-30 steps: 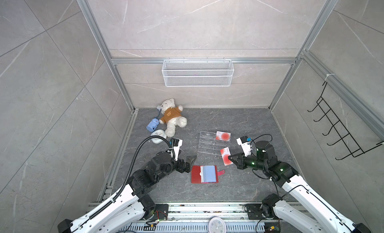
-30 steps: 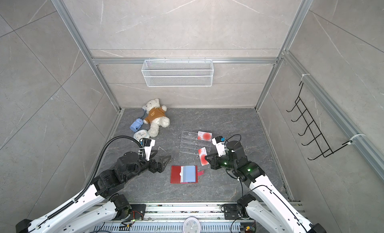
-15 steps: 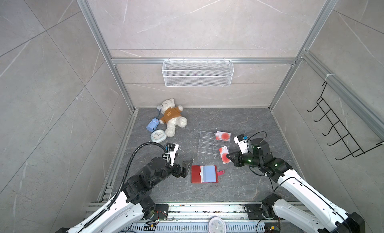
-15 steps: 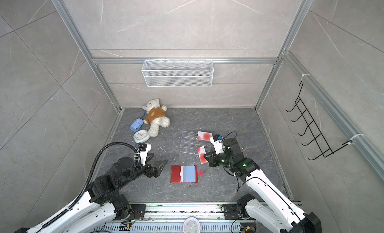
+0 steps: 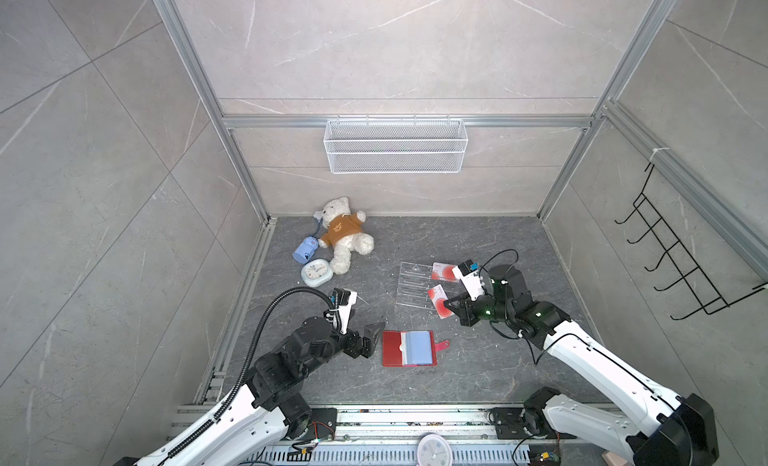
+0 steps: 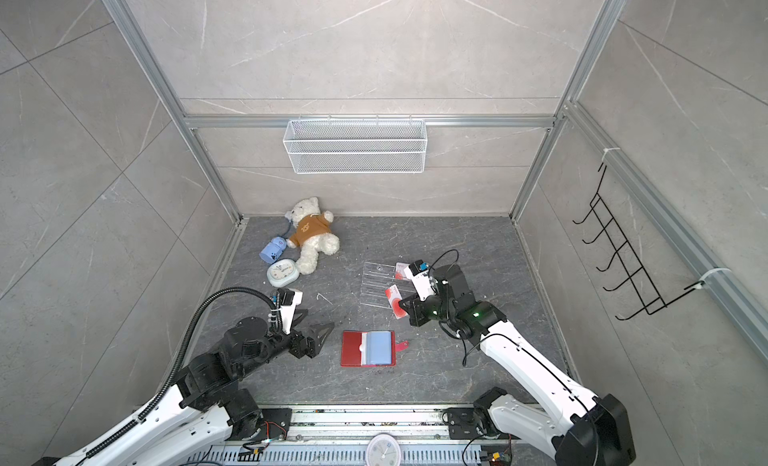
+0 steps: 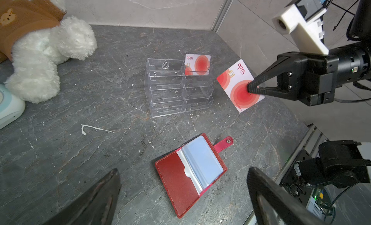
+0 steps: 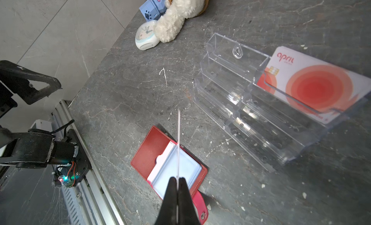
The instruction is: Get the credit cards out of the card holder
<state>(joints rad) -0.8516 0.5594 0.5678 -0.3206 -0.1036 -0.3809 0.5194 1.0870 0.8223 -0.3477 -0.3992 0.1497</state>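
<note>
The right gripper (image 7: pixel 250 89) pinches a thin glossy card (image 7: pixel 232 81); the left gripper (image 5: pixel 375 338) stands spread, left of the flat red leather holder (image 7: pixel 176 173); pale-blue plastic sleeves (image 7: pixel 202 161) inside; clear tiered rack (image 7: pixel 166 93) farther.

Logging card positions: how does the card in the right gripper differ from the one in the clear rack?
The held card is pinched by the right gripper, outside the clear rack; the racked card sits untouched in its top tier. The held card is tilted; the racked card stands nearly upright. Both are white with red-orange circles.
</note>
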